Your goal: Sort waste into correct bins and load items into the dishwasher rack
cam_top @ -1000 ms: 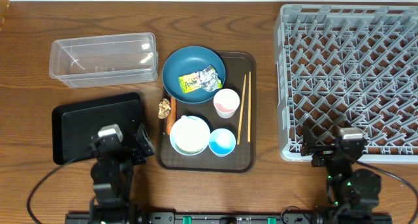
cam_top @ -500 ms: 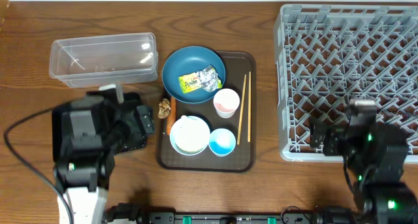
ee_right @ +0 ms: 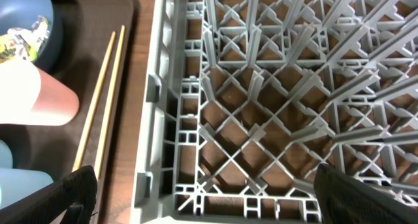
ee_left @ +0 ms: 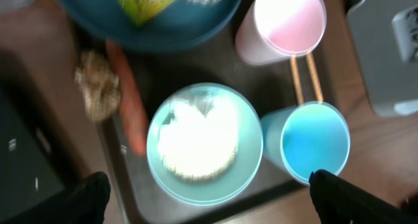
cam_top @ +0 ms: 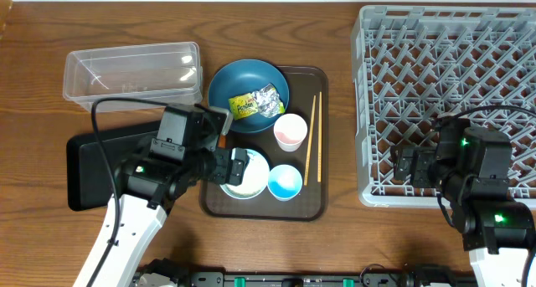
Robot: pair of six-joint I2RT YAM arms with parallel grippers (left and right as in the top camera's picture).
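My left gripper [cam_top: 237, 166] [ee_left: 212, 204] is open and empty above the white bowl [ee_left: 204, 142], which holds loose rice [ee_left: 199, 140]. Left of the bowl lie the orange stick [ee_left: 127, 103] and the brown nut-like piece [ee_left: 98, 87]. The light-blue bowl [cam_top: 285, 182], the white cup with pink inside [cam_top: 290, 131], the chopsticks [cam_top: 311, 136] and the dark blue bowl [cam_top: 243, 82] with the foil wrapper [cam_top: 255, 101] are on the brown tray [cam_top: 318, 207]. My right gripper [cam_top: 410, 166] [ee_right: 212, 204] is open and empty over the front left corner of the grey rack [cam_top: 452, 78] [ee_right: 261, 87]. No tissue shows.
The clear tub [cam_top: 134, 74] stands at the back left. The black tray [cam_top: 96, 166] lies in front of it, partly under my left arm. The rack's left wall [ee_right: 157, 100] stands close to the brown tray and the chopsticks [ee_right: 98, 100].
My left arm has swung right from over the black tray to over the white bowl. My right arm has moved forward over the rack's front left corner. No object has moved.
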